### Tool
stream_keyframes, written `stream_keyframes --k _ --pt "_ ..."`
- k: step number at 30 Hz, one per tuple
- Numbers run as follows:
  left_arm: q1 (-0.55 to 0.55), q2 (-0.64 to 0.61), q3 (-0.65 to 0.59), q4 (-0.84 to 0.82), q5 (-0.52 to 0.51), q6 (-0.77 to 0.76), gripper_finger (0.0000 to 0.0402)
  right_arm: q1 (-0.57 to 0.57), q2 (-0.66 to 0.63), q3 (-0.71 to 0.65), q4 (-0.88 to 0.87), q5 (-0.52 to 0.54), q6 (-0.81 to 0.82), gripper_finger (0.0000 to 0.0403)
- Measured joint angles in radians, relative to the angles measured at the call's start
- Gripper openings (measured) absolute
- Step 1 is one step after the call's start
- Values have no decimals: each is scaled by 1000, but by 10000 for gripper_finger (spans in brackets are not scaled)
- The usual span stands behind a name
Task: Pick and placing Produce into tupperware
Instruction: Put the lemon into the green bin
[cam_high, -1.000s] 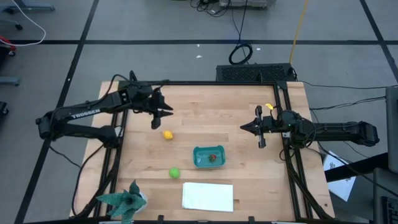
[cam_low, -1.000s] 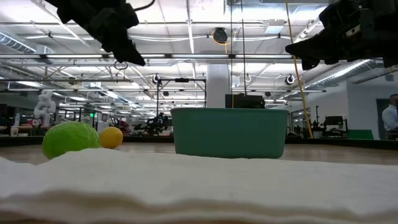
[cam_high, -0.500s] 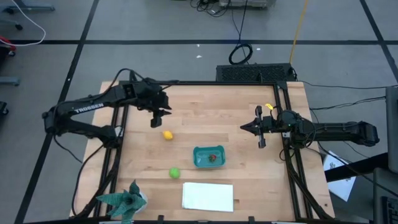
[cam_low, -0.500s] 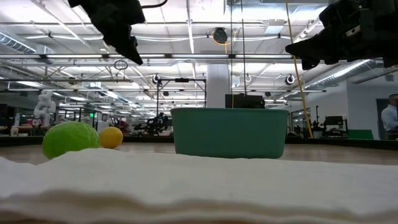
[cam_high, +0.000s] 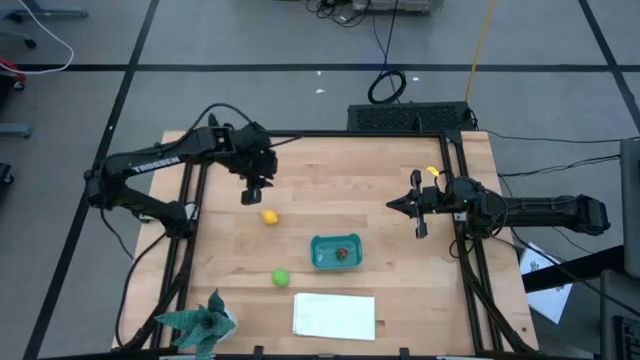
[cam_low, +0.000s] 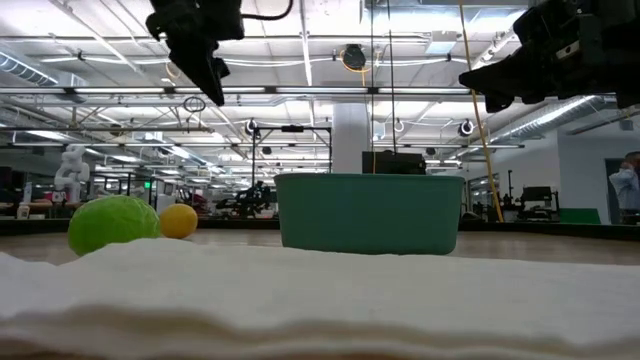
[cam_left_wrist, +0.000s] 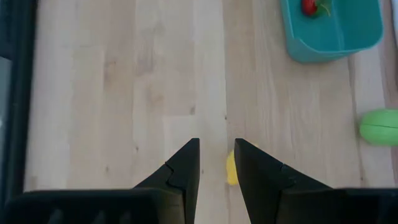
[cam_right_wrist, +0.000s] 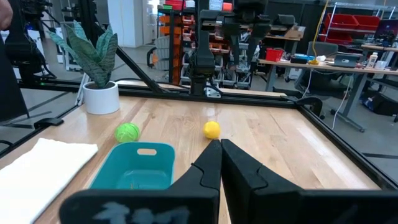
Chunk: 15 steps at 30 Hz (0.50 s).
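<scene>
Filling of the tupperware (cam_high: 335, 253) is judged one fruit in, two to go.
Nearest, the green fruit (cam_high: 281, 277) lies loose; the red fruit (cam_high: 343, 253) is seen inside; farther, the lemon (cam_high: 269, 217) lies below the narrowly parted, empty left gripper (cam_high: 252, 194); the right gripper (cam_high: 397, 205) is parked closed.

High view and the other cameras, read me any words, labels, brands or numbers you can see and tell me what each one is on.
"TROSSEN": white letters along the left arm, seen in the high view.
Papers on the floor beside the table's right edge: printing too small to read.
Shelves and signs in the room behind, low and right wrist views: too blurred to read.
No text on the tupperware or the produce.
</scene>
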Motion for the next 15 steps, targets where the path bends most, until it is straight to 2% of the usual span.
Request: stream_keyframes --k 3,8,15 --pt "-15 41 5 -59 -5 -2 104 0 0 0 -2 0 3 0" --pt "-42 105 6 -132 -99 -27 104 0 3 0 -5 0 0 0" --pt "-69 132 6 -131 -129 47 104 0 9 0 -4 0 -3 0"
